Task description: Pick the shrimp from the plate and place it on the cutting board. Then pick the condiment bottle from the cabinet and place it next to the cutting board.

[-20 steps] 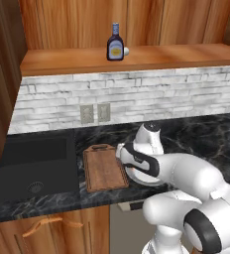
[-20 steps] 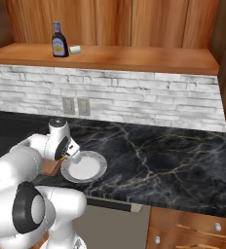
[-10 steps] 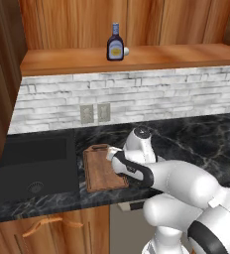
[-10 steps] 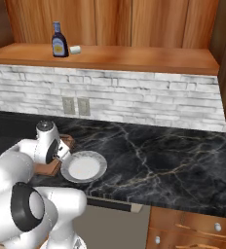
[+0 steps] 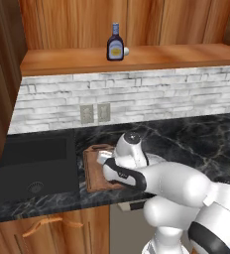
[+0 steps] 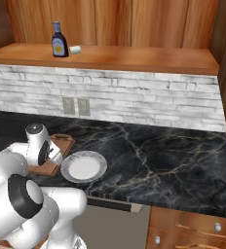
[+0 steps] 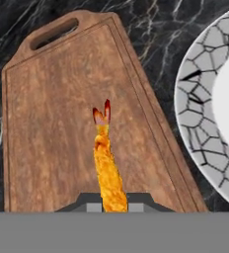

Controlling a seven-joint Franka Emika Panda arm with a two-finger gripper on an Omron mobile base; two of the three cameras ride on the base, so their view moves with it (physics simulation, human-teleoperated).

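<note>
Black marble counter: the gripper [image 7: 108, 206], fingers clamped on the shrimp [image 7: 106, 168], has swung left off the plate [image 6: 84, 166] over the cutting board [image 7: 52, 138]; releasing comes next, I judge.

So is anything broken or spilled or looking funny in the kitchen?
Nothing is broken or spilled. The shrimp is pinched in the fingers above the cutting board, the plate beside it sits flat, and the bottle stands upright on the cabinet shelf.
</note>
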